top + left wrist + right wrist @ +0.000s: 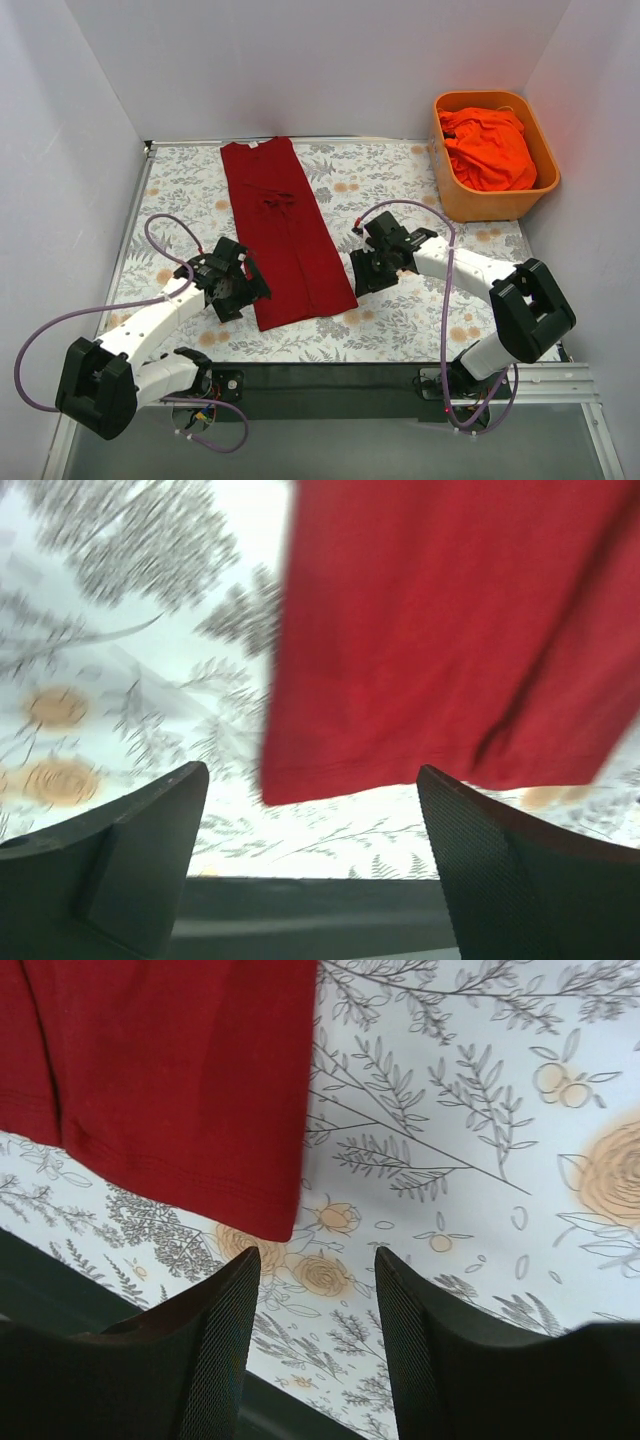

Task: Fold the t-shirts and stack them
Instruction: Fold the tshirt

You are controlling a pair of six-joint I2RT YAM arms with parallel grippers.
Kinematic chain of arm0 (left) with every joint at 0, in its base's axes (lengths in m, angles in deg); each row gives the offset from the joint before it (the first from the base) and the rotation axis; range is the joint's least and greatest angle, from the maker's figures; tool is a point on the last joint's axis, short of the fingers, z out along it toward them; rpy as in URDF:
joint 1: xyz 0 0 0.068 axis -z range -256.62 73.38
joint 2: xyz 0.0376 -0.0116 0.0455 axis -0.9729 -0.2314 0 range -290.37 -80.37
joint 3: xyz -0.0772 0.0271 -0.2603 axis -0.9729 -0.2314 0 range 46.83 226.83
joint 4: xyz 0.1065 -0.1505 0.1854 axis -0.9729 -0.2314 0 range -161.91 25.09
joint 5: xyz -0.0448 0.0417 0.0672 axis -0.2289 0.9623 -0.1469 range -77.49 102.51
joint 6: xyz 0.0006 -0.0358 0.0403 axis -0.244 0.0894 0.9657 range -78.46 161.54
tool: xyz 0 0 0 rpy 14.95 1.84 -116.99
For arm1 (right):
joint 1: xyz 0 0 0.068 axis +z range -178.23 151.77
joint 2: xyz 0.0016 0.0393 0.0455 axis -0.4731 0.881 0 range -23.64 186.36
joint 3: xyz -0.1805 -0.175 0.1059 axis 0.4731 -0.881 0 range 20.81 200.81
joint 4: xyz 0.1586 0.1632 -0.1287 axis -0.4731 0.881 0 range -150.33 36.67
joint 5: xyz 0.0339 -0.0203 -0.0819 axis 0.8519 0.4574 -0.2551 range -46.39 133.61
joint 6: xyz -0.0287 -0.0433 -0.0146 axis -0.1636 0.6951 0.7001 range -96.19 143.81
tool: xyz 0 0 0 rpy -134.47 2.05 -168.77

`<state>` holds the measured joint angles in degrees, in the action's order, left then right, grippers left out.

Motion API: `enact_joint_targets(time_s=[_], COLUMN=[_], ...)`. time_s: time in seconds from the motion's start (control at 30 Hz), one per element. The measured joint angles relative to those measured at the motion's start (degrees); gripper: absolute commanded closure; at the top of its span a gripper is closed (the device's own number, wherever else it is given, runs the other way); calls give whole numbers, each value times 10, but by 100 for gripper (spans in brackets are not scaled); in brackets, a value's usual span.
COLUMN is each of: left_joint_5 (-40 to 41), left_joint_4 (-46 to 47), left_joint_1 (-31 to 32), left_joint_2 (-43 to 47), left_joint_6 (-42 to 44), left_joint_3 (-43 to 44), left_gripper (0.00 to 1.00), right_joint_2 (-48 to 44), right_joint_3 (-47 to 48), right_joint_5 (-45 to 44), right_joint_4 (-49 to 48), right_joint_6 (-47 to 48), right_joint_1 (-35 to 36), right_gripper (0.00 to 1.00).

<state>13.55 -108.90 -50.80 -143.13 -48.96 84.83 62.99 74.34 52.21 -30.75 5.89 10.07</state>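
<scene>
The dark crimson t-shirt lies on the table as a long narrow strip, sleeves folded in, collar at the far end. My left gripper is open and empty just left of the shirt's near left corner; its view shows the hem above the gap between the fingers. My right gripper is open and empty just right of the near right corner, which shows in the right wrist view. The bright orange-red t-shirt lies crumpled in the tub.
The rigid orange plastic tub stands at the far right of the floral tablecloth. White walls close in the table at the back and sides. A dark strip runs along the table's near edge between the arm bases.
</scene>
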Motion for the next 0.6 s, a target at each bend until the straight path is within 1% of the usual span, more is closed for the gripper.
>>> enact_joint_targets(time_s=[0.03,0.1,0.13,0.3,0.47,0.6], left_joint_5=[-1,-2,-3,-11,-19,-22], left_joint_4=[-11,-22,-28,-31,-24,-19], left_joint_1=[2,3,5,12,35,52], left_joint_2=[2,2,-1,-23,-65,-97], left_joint_6=[-9,-20,-23,-33,-35,-36], left_joint_3=[-10,-17,-19,-23,-24,-24], left_gripper=[28,31,34,37,42,51], right_joint_2=[0,0,0,7,27,37], right_joint_3=[-7,-19,-24,-32,-32,-35], right_joint_5=[7,20,23,39,51,57], right_joint_4=[-9,-33,-44,-81,-105,-111], right_joint_6=[-5,-19,-26,-47,-61,-66], right_joint_1=[0,0,0,0,0,0], right_gripper=[53,54,54,55,56,56])
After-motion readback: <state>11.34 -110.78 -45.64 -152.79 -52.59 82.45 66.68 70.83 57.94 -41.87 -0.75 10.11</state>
